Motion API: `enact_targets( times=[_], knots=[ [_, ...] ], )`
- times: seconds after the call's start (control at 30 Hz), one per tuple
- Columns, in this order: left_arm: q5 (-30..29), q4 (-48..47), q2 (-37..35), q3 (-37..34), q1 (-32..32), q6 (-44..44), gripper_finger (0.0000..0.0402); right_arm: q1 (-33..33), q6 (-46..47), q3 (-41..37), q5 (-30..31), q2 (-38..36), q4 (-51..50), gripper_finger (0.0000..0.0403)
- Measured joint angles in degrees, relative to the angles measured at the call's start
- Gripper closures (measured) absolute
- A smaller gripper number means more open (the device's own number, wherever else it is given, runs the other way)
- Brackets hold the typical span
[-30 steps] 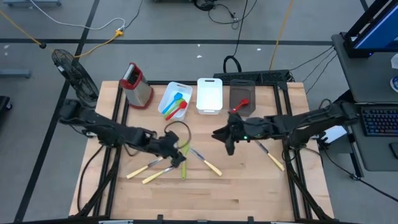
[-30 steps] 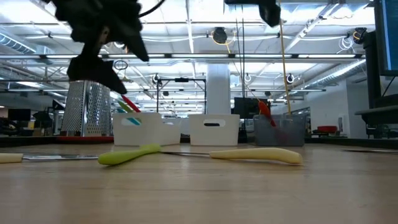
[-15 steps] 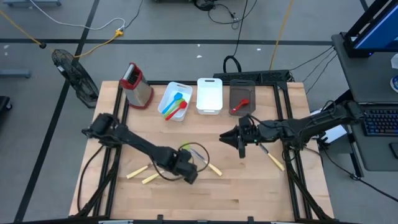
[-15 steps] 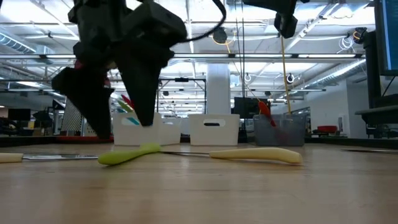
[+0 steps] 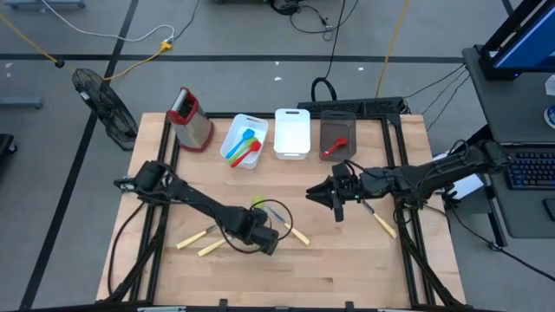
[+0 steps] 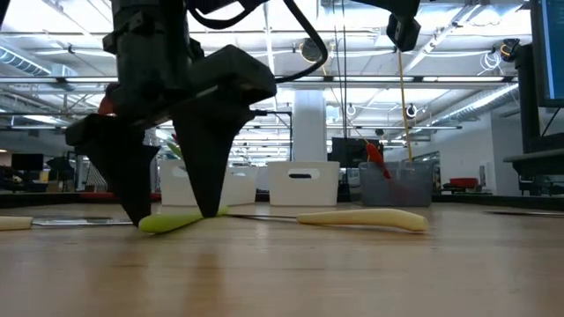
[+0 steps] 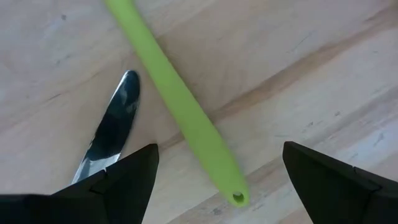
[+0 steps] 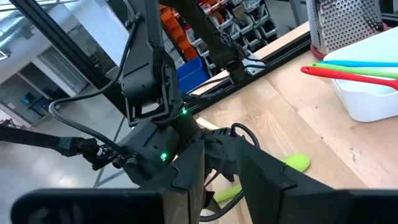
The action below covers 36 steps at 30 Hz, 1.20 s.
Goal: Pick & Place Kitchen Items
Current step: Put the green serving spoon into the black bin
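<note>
My left gripper (image 5: 263, 241) is down at the table near the front middle, open. Its fingers stand on either side of the green utensil's handle (image 7: 186, 118), close to the end with the hole (image 7: 236, 198), without touching it. The green utensil (image 6: 181, 220) lies flat on the wood, and a knife blade (image 7: 112, 134) lies beside it. Several knives with pale yellow handles (image 5: 297, 234) lie around. My right gripper (image 5: 335, 201) hovers shut above the table's right middle, holding nothing.
Along the far edge stand a red-topped grater (image 5: 189, 119), a white bin (image 5: 234, 130) with red, green and blue utensils, a second white bin (image 5: 292, 133) and a dark grey bin (image 5: 338, 130) with a red utensil. One knife (image 5: 381, 224) lies under the right arm.
My left gripper has moved toward the table's near edge and come down until its open fingers stand at the wood on either side of the green utensil's handle. My right gripper has drawn back a little toward the table's right edge. The utensils have stayed in place.
</note>
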Motion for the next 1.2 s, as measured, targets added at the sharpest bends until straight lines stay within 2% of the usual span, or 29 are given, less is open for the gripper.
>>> enact_targets(
  times=[0.27, 0.4, 0.53, 0.97, 1.0, 1.2],
  knots=[
    [-0.15, 0.37, 0.15, 0.00, 0.39, -0.83, 0.0050, 0.00, 0.22, 0.00, 0.11, 0.00, -0.03, 0.0316],
    [2.27, 1.01, 1.86, 0.28, 1.62, -0.50, 0.0060, 0.00, 0.19, 0.02, 0.11, 0.00, 0.00, 0.0316],
    [5.00, 0.11, 4.26, 0.41, 2.68, 0.88, 0.0111, 0.00, -0.11, 0.02, 0.13, 0.00, 0.75, 0.0316],
    [6.34, -2.19, 4.92, 0.15, 4.46, 2.35, 0.0347, -0.02, -0.68, 0.02, 0.15, 0.00, 1.39, 0.0316],
    [6.32, -2.14, 4.86, 0.15, 4.46, 2.34, 0.0359, -0.02, -0.68, 0.02, 0.17, 0.00, 1.39, 0.0316],
    [5.91, -2.05, 4.19, -0.04, 4.37, 3.00, 0.0361, -0.02, -0.67, 0.02, 0.17, 0.00, 1.37, 0.0316]
  ],
)
